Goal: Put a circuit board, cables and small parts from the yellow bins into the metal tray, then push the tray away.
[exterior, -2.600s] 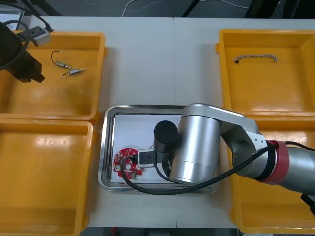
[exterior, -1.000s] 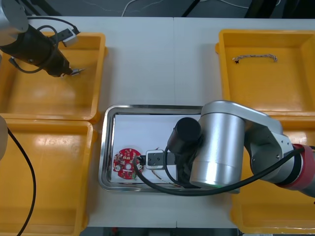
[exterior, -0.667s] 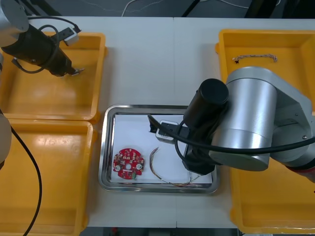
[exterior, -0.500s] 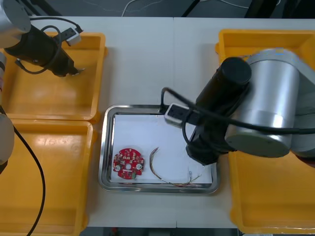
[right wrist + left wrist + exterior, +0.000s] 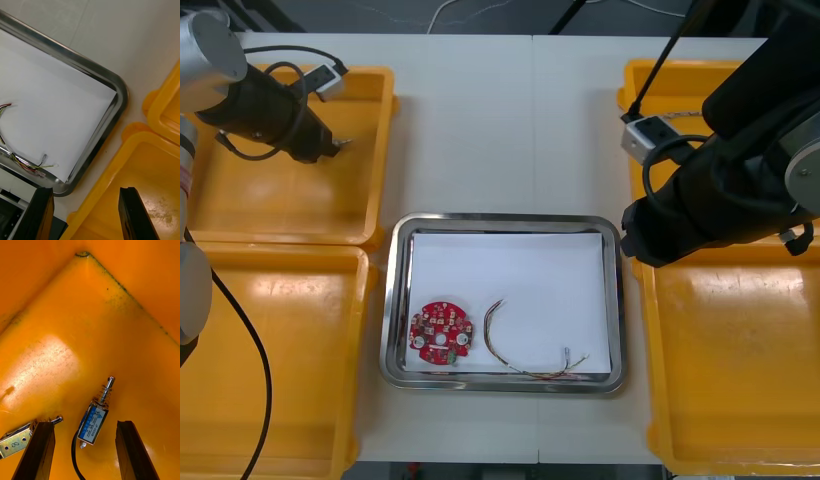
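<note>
Right gripper (image 5: 85, 190) has pulled off the metal tray (image 5: 502, 219). A moment ago it hung low over the tray's white inside; now it sits at the tray's 3 o'clock edge, above the rim of a yellow bin (image 5: 150, 176), fingers spread and empty. Left on the tray are the circuit board (image 5: 439, 336) at 7 o'clock and the red and yellow cable (image 5: 525, 365) at 5 o'clock. Left gripper (image 5: 84, 423) stays in the far left bin (image 5: 290, 200) at the tray's 10 o'clock, fingers spread with a small metal part (image 5: 96, 416) lying between them.
</note>
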You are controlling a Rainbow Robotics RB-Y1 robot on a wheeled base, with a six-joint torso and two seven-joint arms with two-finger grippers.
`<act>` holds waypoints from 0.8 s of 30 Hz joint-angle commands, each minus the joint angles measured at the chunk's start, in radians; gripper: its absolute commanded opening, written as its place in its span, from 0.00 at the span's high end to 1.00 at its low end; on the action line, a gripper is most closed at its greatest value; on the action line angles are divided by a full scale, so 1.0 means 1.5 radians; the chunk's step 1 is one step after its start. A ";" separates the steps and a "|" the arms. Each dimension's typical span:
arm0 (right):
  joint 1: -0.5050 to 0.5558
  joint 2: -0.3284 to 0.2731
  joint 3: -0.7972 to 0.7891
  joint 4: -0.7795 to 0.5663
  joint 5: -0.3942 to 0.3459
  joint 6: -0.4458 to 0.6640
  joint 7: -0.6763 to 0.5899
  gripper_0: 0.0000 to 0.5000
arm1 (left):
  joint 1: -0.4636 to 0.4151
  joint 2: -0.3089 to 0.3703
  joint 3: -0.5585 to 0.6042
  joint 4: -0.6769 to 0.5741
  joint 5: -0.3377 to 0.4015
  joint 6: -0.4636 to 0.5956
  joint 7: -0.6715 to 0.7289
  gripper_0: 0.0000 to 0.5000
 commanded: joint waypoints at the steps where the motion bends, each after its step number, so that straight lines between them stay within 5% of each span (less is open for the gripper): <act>1: 0.006 -0.058 -0.050 0.020 -0.019 0.003 -0.072 0.00 | 0.007 -0.014 0.012 -0.009 -0.007 -0.014 -0.102 0.07; 9: 0.005 -0.077 -0.110 0.089 -0.022 0.003 -0.167 0.00 | 0.012 -0.021 0.008 -0.010 -0.009 -0.019 -0.102 0.10; 14: 0.005 -0.081 -0.155 0.138 -0.009 0.003 -0.157 0.00 | 0.012 -0.021 -0.002 -0.009 -0.017 -0.020 -0.102 0.15; 24: -0.005 -0.100 -0.176 0.206 0.085 0.003 -0.135 0.00 | 0.018 -0.022 -0.006 -0.007 -0.029 -0.023 -0.102 0.23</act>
